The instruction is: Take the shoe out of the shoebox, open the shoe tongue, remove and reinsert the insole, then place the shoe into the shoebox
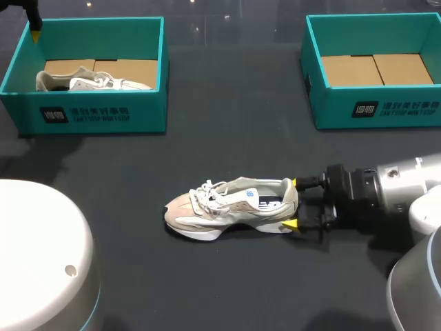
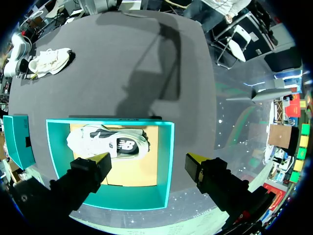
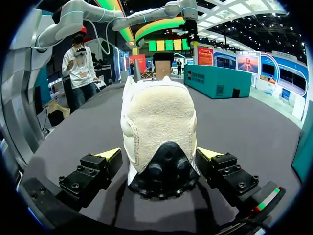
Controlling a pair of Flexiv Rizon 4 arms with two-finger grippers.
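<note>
A beige and white shoe (image 1: 231, 207) lies on its sole in the middle of the dark table, toe pointing left. My right gripper (image 1: 294, 203) is open with its yellow tips on either side of the heel (image 3: 159, 127); a small gap shows on each side. A second white shoe (image 2: 110, 142) lies in the teal shoebox (image 1: 89, 114) at the back left. My left gripper (image 2: 149, 159) hangs open high above that box, holding nothing. In the left wrist view the table shoe (image 2: 49, 61) shows far off.
A second teal shoebox (image 1: 372, 114) stands at the back right with only its cardboard floor showing. The white base of my left arm (image 1: 41, 255) fills the front left corner. Bare dark tabletop (image 1: 227, 138) lies between the boxes and the shoe.
</note>
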